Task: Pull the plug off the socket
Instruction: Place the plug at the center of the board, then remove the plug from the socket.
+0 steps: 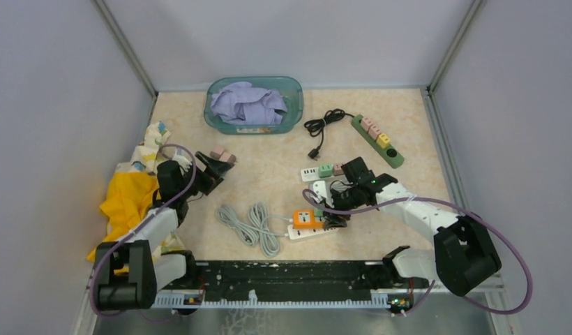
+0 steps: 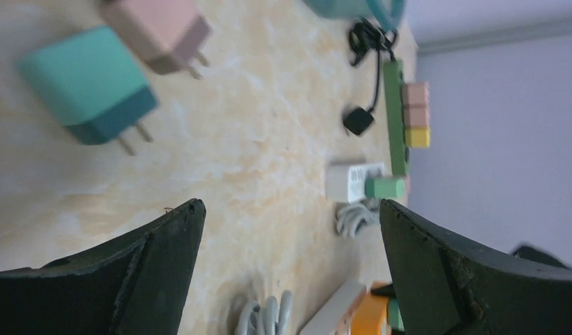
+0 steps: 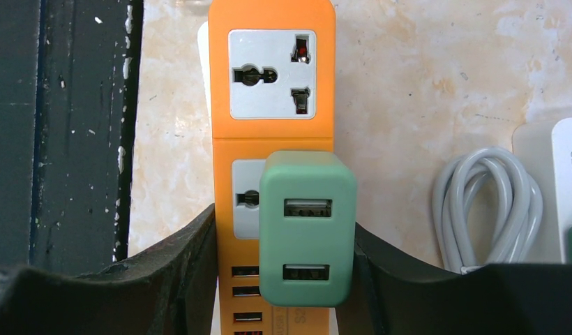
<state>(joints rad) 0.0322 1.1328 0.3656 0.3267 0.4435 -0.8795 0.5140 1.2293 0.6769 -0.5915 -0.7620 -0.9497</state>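
A green USB plug (image 3: pixel 307 227) sits in the second socket of an orange power strip (image 3: pixel 273 77); the strip shows near the front middle in the top view (image 1: pixel 305 219). My right gripper (image 3: pixel 284 216) is low over the strip and straddles the plug. Its right finger (image 3: pixel 402 279) touches the plug's side. Its left finger (image 3: pixel 178 272) lies against the strip's edge, with a gap to the plug. In the top view the right gripper (image 1: pixel 337 208) covers the plug. My left gripper (image 1: pixel 212 167) is open and empty at the left, also in its wrist view (image 2: pixel 290 206).
A teal plug (image 2: pixel 88 87) and a pink plug (image 2: pixel 157 28) lie loose near the left gripper. A white strip with a green plug (image 1: pixel 318 172), a green strip (image 1: pixel 377 139), a black cable (image 1: pixel 324 129), coiled grey cable (image 1: pixel 250 225), a cloth-filled basket (image 1: pixel 297 91) and yellow cloth (image 1: pixel 130 199) lie around.
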